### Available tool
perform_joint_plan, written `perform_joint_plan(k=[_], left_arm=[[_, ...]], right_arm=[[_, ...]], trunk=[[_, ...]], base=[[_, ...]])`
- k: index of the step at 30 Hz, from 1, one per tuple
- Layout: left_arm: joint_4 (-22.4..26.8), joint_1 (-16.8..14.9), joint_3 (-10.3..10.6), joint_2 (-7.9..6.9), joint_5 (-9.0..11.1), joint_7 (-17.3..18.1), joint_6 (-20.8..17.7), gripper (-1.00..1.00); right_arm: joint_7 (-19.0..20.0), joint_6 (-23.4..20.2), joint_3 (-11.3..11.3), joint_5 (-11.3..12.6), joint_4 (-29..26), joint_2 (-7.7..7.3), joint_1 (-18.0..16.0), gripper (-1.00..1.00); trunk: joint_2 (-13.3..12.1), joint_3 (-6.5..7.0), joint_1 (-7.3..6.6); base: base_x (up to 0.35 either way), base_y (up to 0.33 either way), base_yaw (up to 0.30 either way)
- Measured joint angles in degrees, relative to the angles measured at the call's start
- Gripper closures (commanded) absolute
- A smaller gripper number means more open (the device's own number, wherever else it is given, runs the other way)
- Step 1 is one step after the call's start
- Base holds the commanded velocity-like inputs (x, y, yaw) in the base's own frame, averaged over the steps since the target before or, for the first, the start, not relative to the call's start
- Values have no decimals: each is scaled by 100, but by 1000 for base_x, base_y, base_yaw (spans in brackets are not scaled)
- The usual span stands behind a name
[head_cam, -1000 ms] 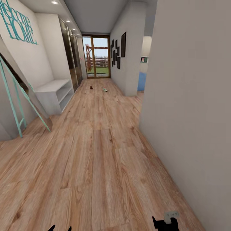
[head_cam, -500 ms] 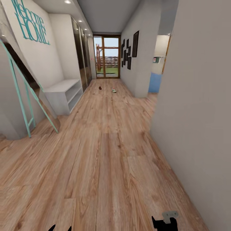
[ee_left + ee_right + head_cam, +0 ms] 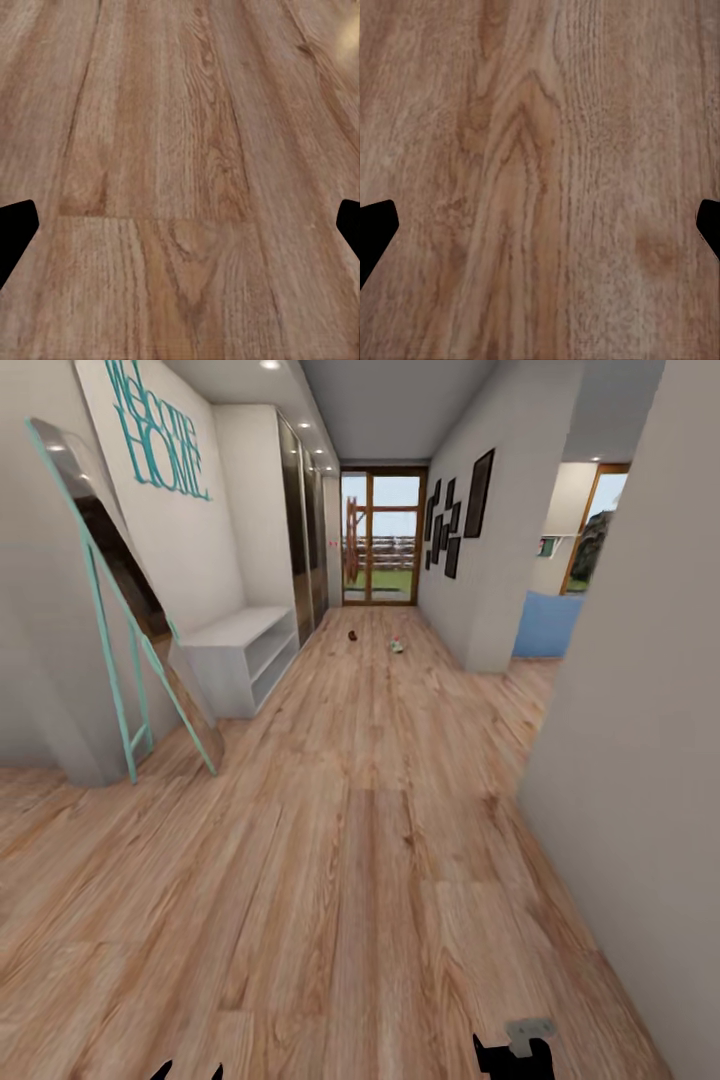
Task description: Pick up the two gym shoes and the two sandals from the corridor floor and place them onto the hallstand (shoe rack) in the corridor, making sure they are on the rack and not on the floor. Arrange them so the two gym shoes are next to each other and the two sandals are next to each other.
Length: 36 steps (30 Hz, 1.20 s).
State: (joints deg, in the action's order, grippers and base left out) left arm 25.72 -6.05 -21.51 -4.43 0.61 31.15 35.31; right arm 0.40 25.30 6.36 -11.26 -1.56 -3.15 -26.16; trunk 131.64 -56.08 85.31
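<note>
Far down the corridor floor lie one dark sandal and, to its right, one pale gym shoe with a green touch; both are tiny at this distance. The hallstand is the two-tier bench against the left wall. At the head view's lower edge my left gripper and right gripper hang low over the planks, far from the shoes. In the left wrist view the left gripper is open over bare wood. The right gripper is open too, with nothing between its fingers.
A plain pale-grey two-tier bench stands against the left wall, past a leaning mirror with a teal frame. A grey wall rises close on my right. A glass door ends the corridor; an opening to a pale-walled room lies right.
The whole head view has shifted: the camera turned, so bench, mirror, door and shoes sit further right in the picture. Both grippers hold the same pose, open.
</note>
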Motion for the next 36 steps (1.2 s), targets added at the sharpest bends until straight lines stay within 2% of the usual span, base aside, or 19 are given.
perform_joint_plan(k=[12, 36], left_arm=[[-1, -3, -8, -6, 3, -4, 0, -100], [-1, -5, -9, -8, 3, -7, 0, -100]], right_arm=[[-1, -8, 0, -14, 3, -10, 2, -100], [0, -17, 0, -17, 4, 0, 224, -100]], trunk=[[0, 0, 0], [0, 0, 0]], base=[[338, 0, 25], [338, 0, 0]])
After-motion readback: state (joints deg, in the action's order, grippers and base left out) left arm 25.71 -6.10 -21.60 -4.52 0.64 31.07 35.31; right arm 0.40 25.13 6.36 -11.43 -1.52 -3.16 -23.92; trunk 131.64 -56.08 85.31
